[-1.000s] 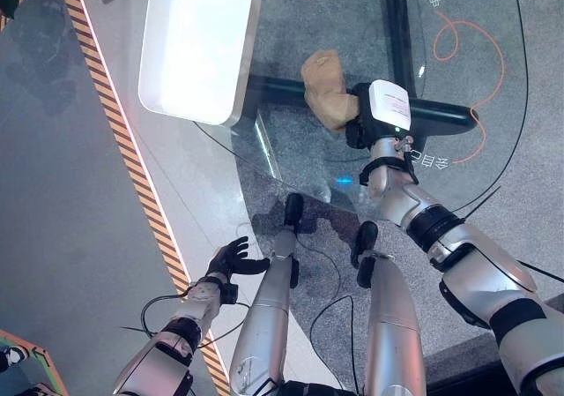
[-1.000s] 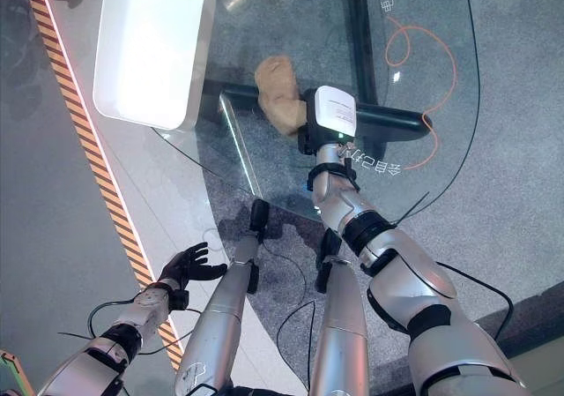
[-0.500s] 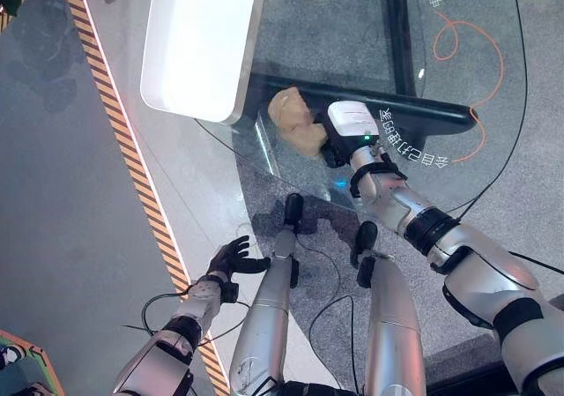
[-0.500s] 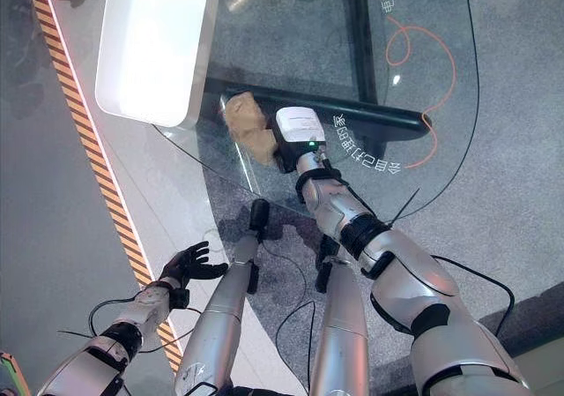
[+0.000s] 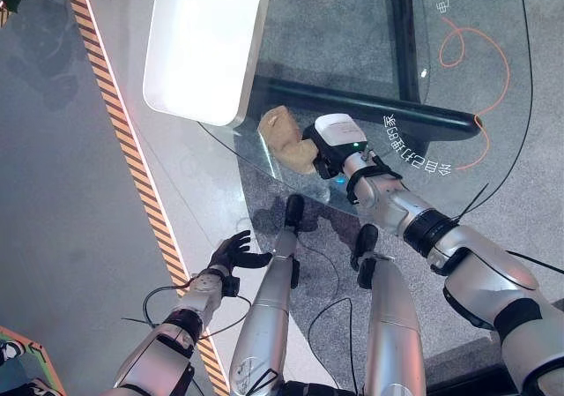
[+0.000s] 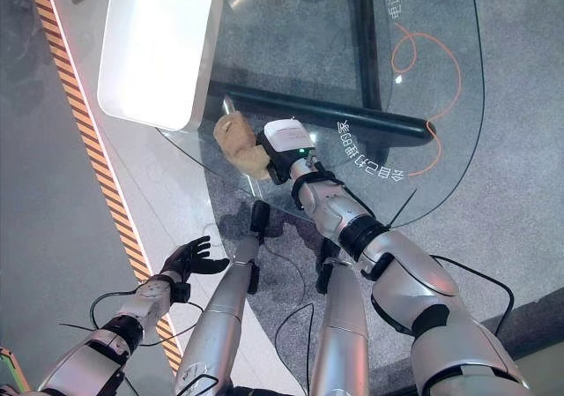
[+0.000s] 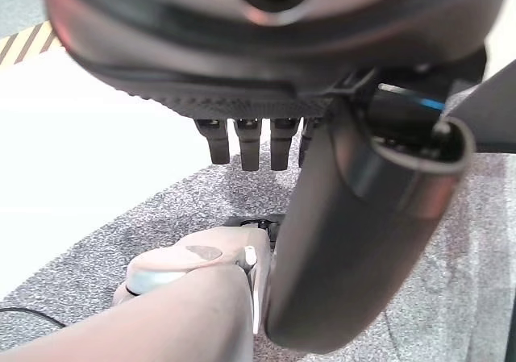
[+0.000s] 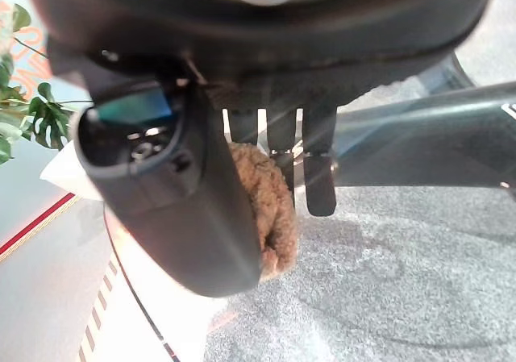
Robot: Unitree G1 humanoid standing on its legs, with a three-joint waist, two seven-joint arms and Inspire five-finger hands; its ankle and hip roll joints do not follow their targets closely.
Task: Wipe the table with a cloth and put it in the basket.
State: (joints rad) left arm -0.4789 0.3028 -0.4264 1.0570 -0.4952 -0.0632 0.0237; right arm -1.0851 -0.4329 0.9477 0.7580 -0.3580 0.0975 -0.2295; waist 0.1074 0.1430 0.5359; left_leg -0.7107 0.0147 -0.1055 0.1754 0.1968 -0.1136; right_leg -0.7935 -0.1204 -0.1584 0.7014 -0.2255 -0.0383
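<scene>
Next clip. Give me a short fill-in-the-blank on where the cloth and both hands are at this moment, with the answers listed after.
1. The tan cloth is held by the robot's ____ hand.
2. The cloth lies on a table whose top is made of ____.
3. The left hand hangs beside the table with its fingers ____.
4. The white tray sits at the table's ____ side.

Missing words: right; glass; open; left

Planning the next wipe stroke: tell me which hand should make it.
The right hand. It is on the glass table near its edge, with the tan cloth against its fingers. The left hand hangs open low beside the table, off the glass and away from the cloth.
</scene>
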